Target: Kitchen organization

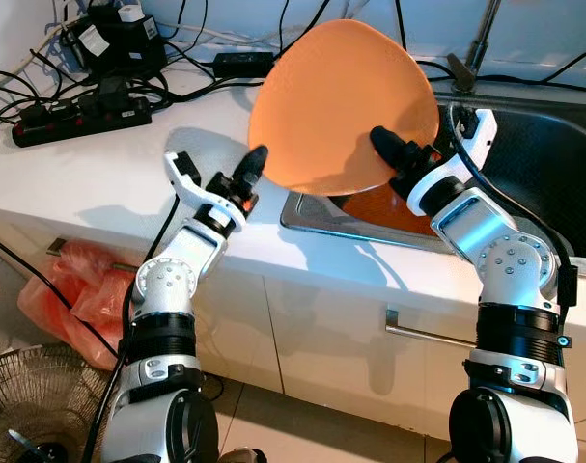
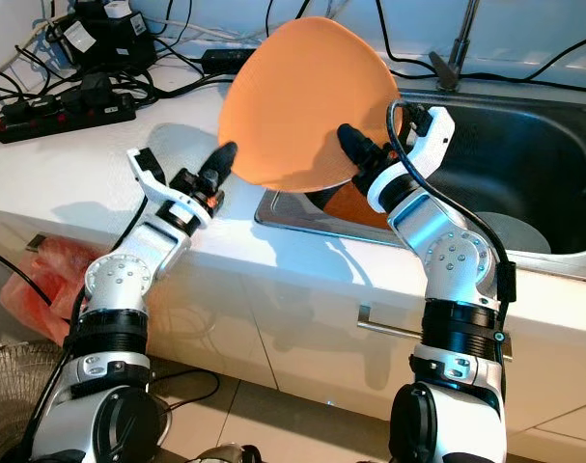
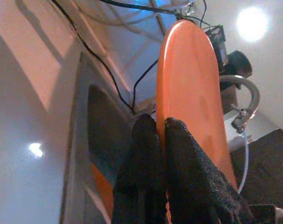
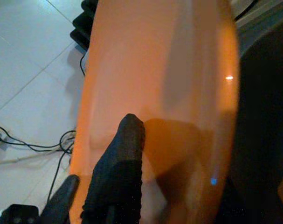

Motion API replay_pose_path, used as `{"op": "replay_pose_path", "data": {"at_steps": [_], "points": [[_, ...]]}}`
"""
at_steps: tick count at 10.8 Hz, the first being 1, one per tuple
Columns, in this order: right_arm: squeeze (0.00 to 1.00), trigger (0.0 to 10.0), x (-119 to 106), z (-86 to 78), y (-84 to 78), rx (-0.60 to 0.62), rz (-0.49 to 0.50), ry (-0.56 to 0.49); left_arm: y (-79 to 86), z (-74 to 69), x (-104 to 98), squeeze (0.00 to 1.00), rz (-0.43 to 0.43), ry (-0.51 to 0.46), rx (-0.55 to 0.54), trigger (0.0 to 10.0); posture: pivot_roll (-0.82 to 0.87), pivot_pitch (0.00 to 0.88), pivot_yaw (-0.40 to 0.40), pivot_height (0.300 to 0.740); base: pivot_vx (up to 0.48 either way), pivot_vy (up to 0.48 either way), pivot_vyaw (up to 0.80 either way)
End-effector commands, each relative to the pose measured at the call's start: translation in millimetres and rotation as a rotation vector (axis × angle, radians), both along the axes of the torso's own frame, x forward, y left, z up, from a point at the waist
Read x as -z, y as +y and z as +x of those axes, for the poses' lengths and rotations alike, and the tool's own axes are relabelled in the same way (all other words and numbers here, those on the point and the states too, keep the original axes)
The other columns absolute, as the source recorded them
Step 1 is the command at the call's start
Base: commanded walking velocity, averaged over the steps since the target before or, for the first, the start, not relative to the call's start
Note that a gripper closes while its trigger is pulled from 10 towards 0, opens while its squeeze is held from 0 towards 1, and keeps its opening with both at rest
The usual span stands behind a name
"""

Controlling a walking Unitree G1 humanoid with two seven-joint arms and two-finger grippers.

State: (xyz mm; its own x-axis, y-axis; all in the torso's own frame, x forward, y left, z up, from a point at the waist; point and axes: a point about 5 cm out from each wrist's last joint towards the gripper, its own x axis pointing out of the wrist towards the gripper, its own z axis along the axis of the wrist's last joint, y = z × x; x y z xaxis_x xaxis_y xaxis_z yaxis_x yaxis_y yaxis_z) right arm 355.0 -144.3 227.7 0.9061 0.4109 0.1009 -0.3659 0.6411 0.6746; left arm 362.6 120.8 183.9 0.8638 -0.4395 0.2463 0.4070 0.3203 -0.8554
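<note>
1. Steel sink point(image 1: 563, 145) set in the white surface point(image 1: 99, 183); a second orange piece point(image 1: 384, 207) lies at the basin's left end, a grey round item point(image 2: 510, 231) on its floor.
2. Orange plate point(image 1: 341, 106): smooth, rounded-triangular, plain colour, tilted up on edge above the sink's left rim.
3. Right gripper point(image 1: 394, 154) fingers clamped on the plate's lower right edge.
4. Left gripper point(image 1: 254, 164) fingers clamped on the plate's left edge.
5. Power strip point(image 1: 80, 121) and cables at the surface's back left.
</note>
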Motion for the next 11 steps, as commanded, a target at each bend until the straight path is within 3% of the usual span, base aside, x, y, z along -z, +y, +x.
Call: {"op": "replay_pose_path", "data": {"at_steps": [1, 4, 5, 6, 8, 9, 11], "points": [[0.0, 0.0, -3.6, 3.0, 0.1, 0.031, -0.022, 0.015, -11.5, -1.0, -2.3, 0.0, 0.068, -0.025, 0.061, 10.0, 0.02, 0.076, 0.098, 0.74, 0.0, 0.0, 0.0], [0.0, 0.0, -6.3, 3.0, -2.7, 0.047, -0.01, -0.001, -10.9, 2.4, 8.0, 0.01, 0.145, 0.037, 0.037, 10.0, 0.02, 0.078, 0.099, 0.74, 0.0, 0.0, 0.0], [0.0, 0.0, -6.3, 3.2, -3.2, 0.05, -0.007, 0.001, -10.2, 3.1, 7.6, 0.9, 0.144, 0.037, 0.035, 10.0, 0.02, 0.078, 0.098, 0.74, 0.0, 0.0, 0.0], [0.0, 0.0, -5.8, 3.5, -3.9, 0.053, -0.005, 0.005, -9.4, 4.1, 4.7, 1.0, 0.131, 0.031, 0.034, 10.0, 0.03, 0.078, 0.098, 0.74, 0.0, 0.0, 0.0], [0.0, 0.0, -4.5, 4.9, -5.4, 0.069, 0.006, 0.017, -9.3, 3.6, 1.1, 1.0, 0.14, 0.012, 0.043, 10.0, 0.03, 0.077, 0.099, 0.74, 0.0, 0.0, 0.0], [0.0, 0.0, -3.3, 6.4, -7.4, 0.093, 0.013, 0.026, -14.8, -2.3, -8.8, 1.0, 0.16, -0.063, 0.106, 10.0, 0.03, 0.077, 0.099, 0.74, 0.0, 0.0, 0.0], [0.0, 0.0, -2.0, 7.7, -8.6, 0.112, 0.021, 0.035, -18.4, -6.1, -15.7, 1.0, 0.173, -0.109, 0.146, 10.0, 0.03, 0.076, 0.099, 0.74, 0.0, 0.0, 0.0]]}}
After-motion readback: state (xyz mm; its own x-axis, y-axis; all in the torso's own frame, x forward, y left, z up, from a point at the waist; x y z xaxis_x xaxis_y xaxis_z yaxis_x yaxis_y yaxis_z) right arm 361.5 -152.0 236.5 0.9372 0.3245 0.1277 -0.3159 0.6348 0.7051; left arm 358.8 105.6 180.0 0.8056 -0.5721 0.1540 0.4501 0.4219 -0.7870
